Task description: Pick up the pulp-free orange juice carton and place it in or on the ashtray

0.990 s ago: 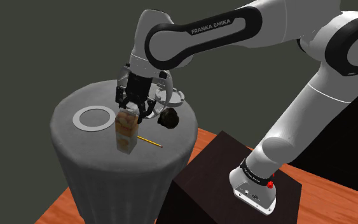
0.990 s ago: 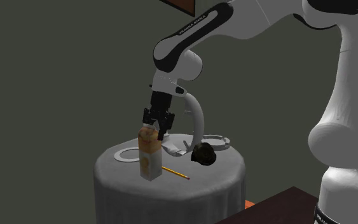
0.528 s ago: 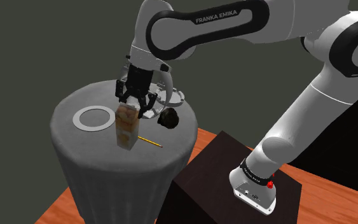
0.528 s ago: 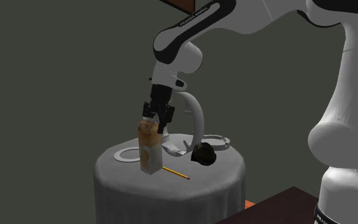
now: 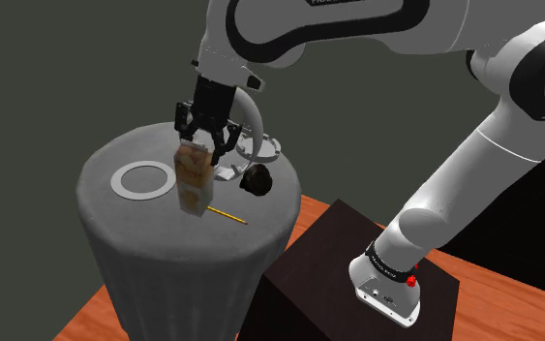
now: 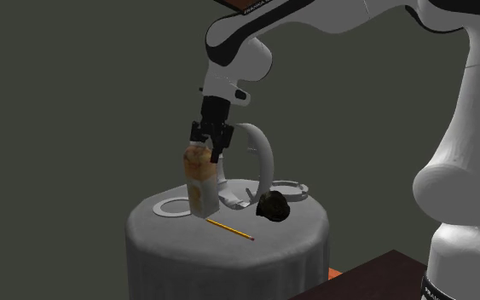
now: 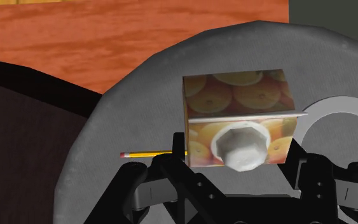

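Item count on the round counter (image 5: pixel 101 160): one orange-printed juice carton (image 5: pixel 194 182), one yellow pencil (image 5: pixel 227 215), one flat white ring (image 5: pixel 119 181), one dark lump (image 5: pixel 257 180), one white curved object. The pincer (image 5: pixel 205 147) is closed on the carton's top, one finger on each side, and the carton's base appears clear of the counter. The ring lies just beside the carton, toward the shoulder view's left, with bare surface between it and the counter's rim. The pencil lies near the front edge.

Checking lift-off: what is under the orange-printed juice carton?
Grey round tabletop, and a yellow pencil whose one end runs beneath the orange-printed juice carton held by the black end effector. The patch directly below is covered.
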You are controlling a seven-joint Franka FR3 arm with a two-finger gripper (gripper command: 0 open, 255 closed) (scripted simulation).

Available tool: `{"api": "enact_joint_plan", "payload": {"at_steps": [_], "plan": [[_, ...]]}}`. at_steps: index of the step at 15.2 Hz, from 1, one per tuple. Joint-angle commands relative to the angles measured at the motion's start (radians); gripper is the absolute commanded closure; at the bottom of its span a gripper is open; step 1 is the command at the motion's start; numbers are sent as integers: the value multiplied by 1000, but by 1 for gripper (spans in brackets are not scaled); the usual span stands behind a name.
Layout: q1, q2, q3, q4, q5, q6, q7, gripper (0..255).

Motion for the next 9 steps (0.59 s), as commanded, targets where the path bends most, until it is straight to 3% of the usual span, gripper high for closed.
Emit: {"api": "enact_joint_plan", "payload": {"at_steps": [1, 6, 9], "plan": [[-2, -7, -3, 19, 1, -25, 2, 255], [-6, -19, -8, 74, 0, -89, 14, 255], [-40, -36, -52, 72, 7, -125, -58, 255]]}}
